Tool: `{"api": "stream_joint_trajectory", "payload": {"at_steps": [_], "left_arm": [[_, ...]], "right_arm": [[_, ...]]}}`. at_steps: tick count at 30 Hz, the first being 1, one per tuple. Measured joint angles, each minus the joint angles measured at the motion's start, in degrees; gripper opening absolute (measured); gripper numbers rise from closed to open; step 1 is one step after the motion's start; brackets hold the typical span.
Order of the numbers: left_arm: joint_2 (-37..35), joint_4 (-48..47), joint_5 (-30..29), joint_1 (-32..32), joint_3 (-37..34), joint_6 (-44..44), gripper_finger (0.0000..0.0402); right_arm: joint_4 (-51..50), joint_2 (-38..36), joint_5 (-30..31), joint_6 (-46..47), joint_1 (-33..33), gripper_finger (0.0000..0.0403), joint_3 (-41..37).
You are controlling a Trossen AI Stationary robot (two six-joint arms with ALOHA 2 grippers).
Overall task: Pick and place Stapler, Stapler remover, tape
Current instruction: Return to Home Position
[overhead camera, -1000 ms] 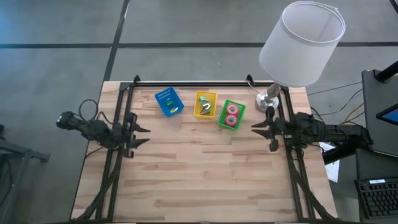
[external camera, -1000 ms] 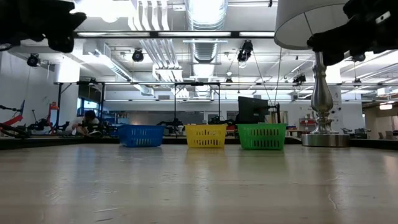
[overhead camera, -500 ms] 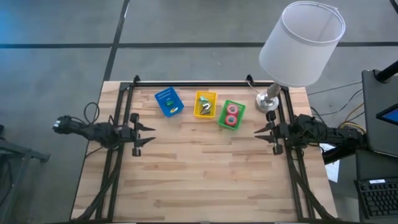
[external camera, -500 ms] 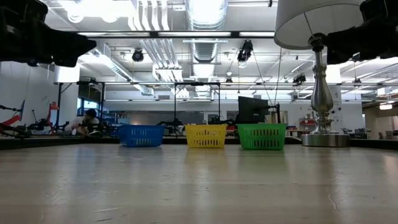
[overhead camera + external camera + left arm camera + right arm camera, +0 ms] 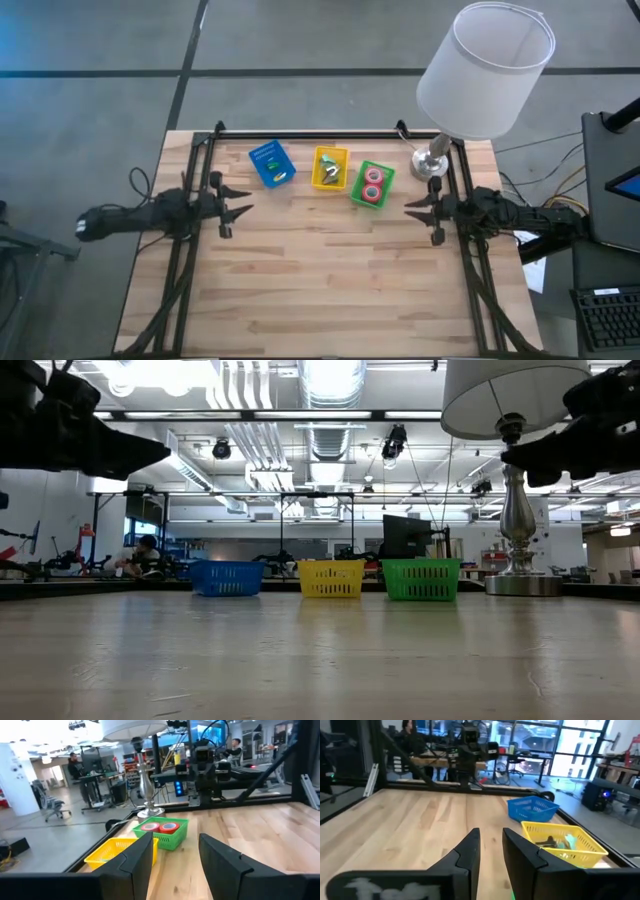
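No text can be read in any view. Blue item [image 5: 270, 164] in the blue bin [image 5: 227, 577] carries pale marks seen from above, too small to make out. Tape rolls [image 5: 372, 183] in the green bin [image 5: 420, 579]: any print too small to tell.

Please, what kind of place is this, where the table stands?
Most likely a robotics lab in an open workshop hall: bare ceiling ducts, a person working in the background, and a wooden table carrying the left arm and the right arm.
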Motion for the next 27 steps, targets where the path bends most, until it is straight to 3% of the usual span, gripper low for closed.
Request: {"api": "stream_joint_trajectory", "payload": {"at_steps": [9, 27], "left_arm": [[1.09, -0.26, -2.46, 4.81, -0.03, -7.09, 0.0163], [1.6, 0.48, -2.94, 4.79, -0.11, -6.14, 0.0163]], "right_arm": [[0.54, 0.37, 1.44, -2.59, 0.02, 0.0067, -0.23], [0.52, 0.35, 1.41, -0.05, 0.04, 0.0081, -0.23]]}}
